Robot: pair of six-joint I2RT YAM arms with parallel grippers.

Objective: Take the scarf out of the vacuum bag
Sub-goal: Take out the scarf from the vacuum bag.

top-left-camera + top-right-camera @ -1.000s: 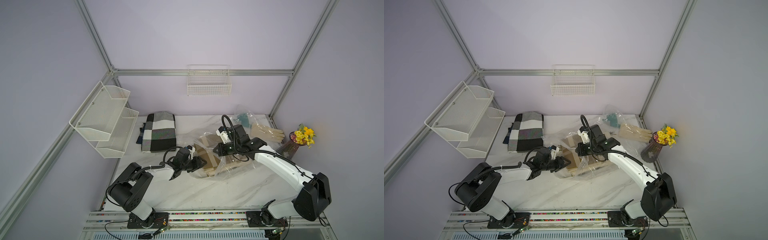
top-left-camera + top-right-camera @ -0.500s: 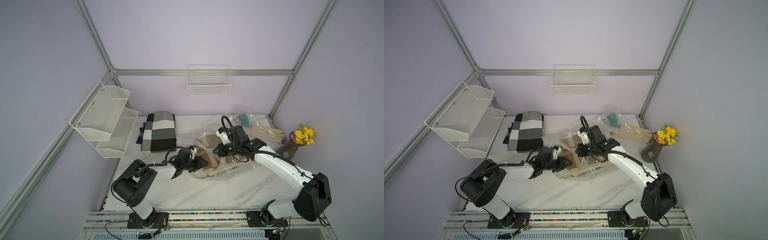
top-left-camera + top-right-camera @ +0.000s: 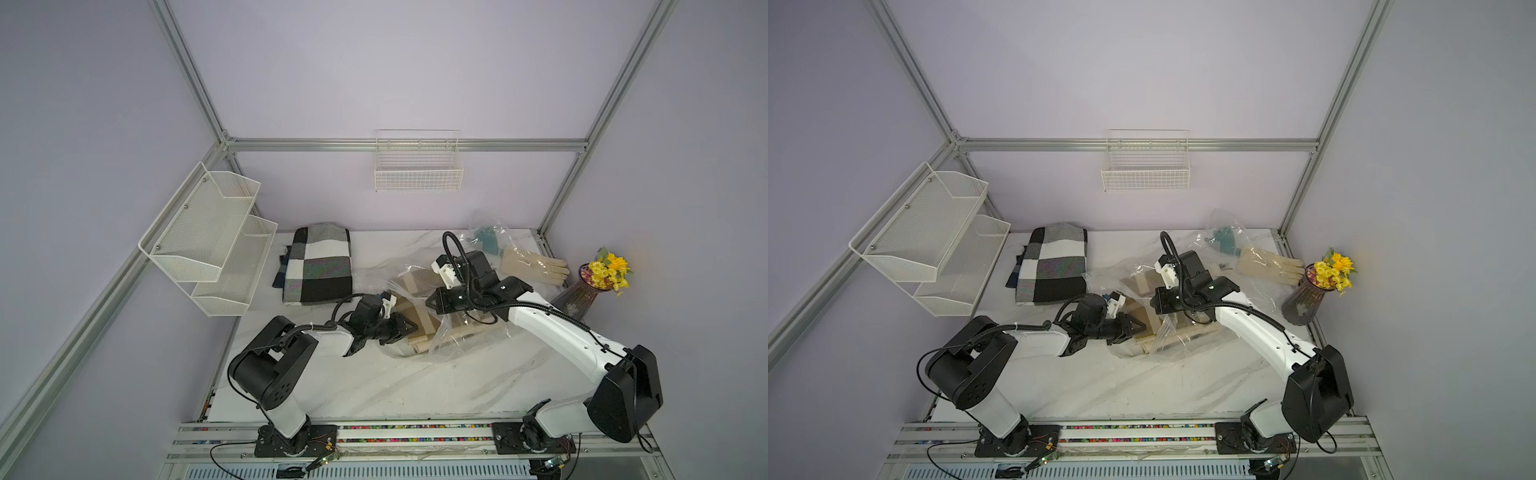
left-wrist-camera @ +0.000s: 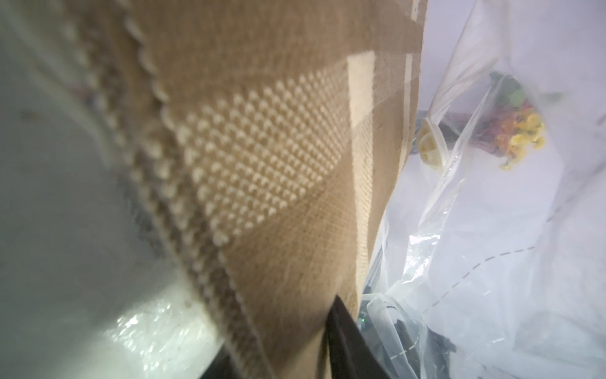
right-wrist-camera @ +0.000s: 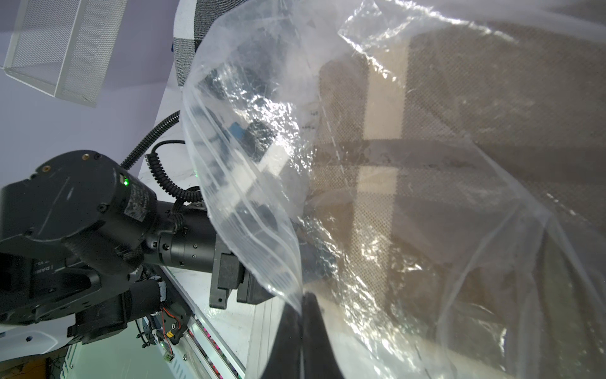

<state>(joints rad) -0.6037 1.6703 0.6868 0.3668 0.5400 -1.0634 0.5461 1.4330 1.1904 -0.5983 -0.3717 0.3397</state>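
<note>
tan scarf (image 4: pixel 262 164) is inside the vacuum bag (image 5: pixel 249 183) on the table (image 3: pixel 374 386), right gripper (image 5: pixel 301 305) is clamped on the bag's lip holding the mouth up, can't tell if the left gripper (image 3: pixel 409 326) has bitten fabric, so I'd pinch a thick fold and drag it straight out the opening.

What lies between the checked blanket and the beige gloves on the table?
In both top views, the vacuum bag holding the tan scarf, with the right arm's wrist above it.

The scarf (image 4: pixel 262 164) is tan with cream stripes; the vacuum bag (image 5: pixel 249 203) is clear.
</note>
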